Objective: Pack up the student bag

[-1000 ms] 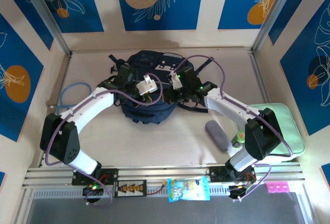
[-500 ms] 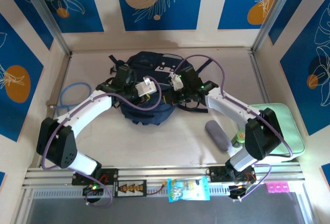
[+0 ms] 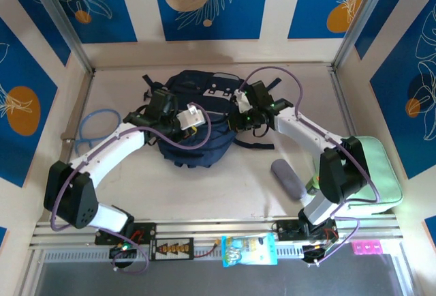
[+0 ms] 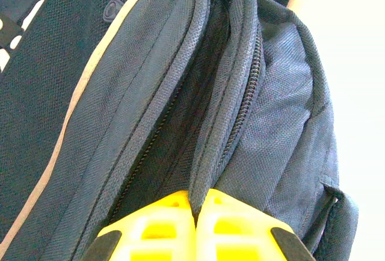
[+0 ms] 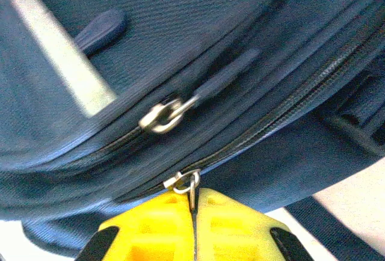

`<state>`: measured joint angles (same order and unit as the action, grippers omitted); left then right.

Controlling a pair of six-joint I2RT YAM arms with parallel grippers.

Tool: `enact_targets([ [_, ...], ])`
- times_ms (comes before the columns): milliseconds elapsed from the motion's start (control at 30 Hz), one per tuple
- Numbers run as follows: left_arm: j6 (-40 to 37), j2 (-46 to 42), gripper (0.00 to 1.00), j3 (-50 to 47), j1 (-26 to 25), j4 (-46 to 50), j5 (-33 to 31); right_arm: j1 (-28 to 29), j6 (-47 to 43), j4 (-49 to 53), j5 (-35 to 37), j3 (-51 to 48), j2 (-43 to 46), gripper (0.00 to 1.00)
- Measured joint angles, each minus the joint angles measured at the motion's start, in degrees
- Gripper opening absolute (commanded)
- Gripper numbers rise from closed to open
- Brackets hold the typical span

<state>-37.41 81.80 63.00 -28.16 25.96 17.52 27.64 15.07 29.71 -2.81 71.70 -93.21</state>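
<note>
Left gripper (image 4: 195, 204) clamps a zip flap (image 4: 207, 122) of the student bag (image 3: 197, 151); right gripper (image 5: 194, 198) clamps its zip pull (image 5: 183, 183). Grey pouch (image 3: 287, 179) and mint-green case (image 3: 378, 170) lie right, blue cable (image 3: 95, 124) left.

A blue cable loop (image 3: 95, 127) lies left on the counter (image 3: 218, 190), a grey pouch (image 3: 287, 179) near a mint-green case (image 3: 380, 166) right.

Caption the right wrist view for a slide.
Right gripper shut on a metal zipper pull of the navy student bag, a second slider just above.
</note>
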Motion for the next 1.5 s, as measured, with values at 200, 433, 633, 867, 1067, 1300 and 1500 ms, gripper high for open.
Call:
enact_targets([
  [200, 0.44, -1.18, 0.00, -0.31, 0.00, 1.62, 0.98, -3.54, 0.44, 1.03, 0.42, 3.54, -4.83, 0.08],
  [433, 0.46, -1.46, 0.00, -0.50, 0.00, 2.21, 2.47, -7.30, 1.14, 0.94, -3.30, 7.21, -9.81, 0.10],
  [633, 1.05, -1.49, 0.00, -0.50, 0.00, 2.21, 3.74, -8.44, 4.13, 1.73, -3.43, 11.02, -13.20, 0.13],
  [867, 1.07, -1.97, 0.00, -1.16, 0.00, 2.14, 3.93, -8.92, 7.39, 2.36, -4.87, 11.13, -13.20, 0.16],
  [1067, 3.23, -3.43, 0.30, -1.49, 0.00, 3.69, 4.20, -10.10, 7.54, 0.70, -5.92, 6.60, -8.31, 0.55],
  [1300, 8.07, -10.10, 0.76, -1.46, 0.00, 5.42, 4.92, -12.81, 8.11, -2.47, -9.57, -4.83, 8.66, 0.70],
  [1500, 8.44, -12.57, 0.85, -1.46, -0.11, 2.34, 3.34, -11.89, 10.32, -7.37, -11.56, -10.95, 13.97, 0.81],
])
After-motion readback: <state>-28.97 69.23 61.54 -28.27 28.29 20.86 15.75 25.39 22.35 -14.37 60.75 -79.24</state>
